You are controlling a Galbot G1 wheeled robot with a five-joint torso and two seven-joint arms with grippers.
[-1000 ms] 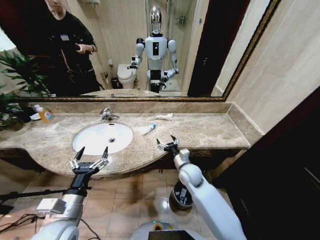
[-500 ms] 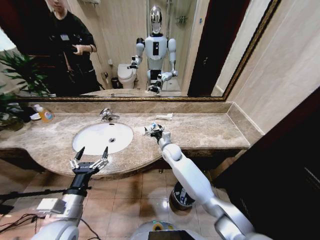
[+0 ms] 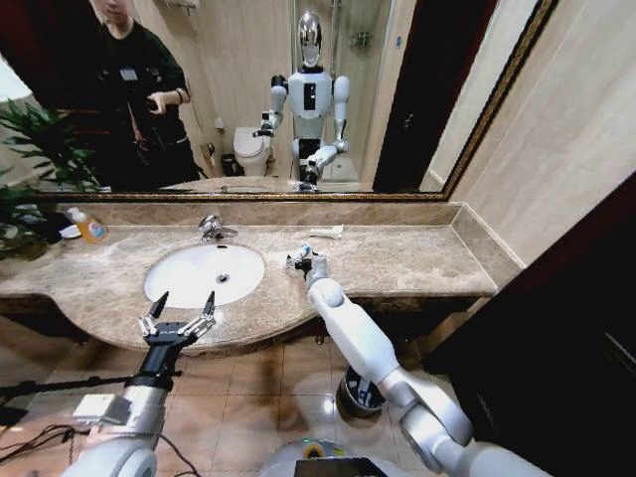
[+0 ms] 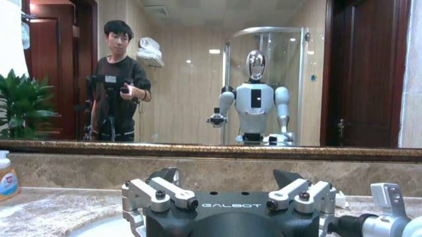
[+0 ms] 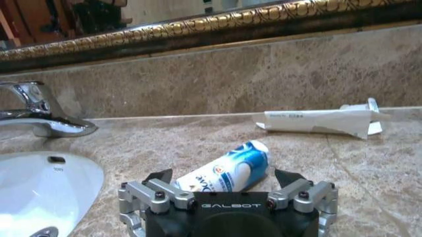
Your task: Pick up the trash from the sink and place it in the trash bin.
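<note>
Both arms have glossy white rounded shells. The right gripper (image 5: pixel 224 183) and the left gripper (image 4: pixel 228 183) share a black body lettered GALBOT in white, silver finger links with dark screws, and black pointed fingertips.

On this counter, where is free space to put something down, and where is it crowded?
Bare marble lies right of the white packet, toward the counter's far right end, and along the front edge near the left gripper. It is crowded beside the sink, where the right gripper straddles the tube.
</note>
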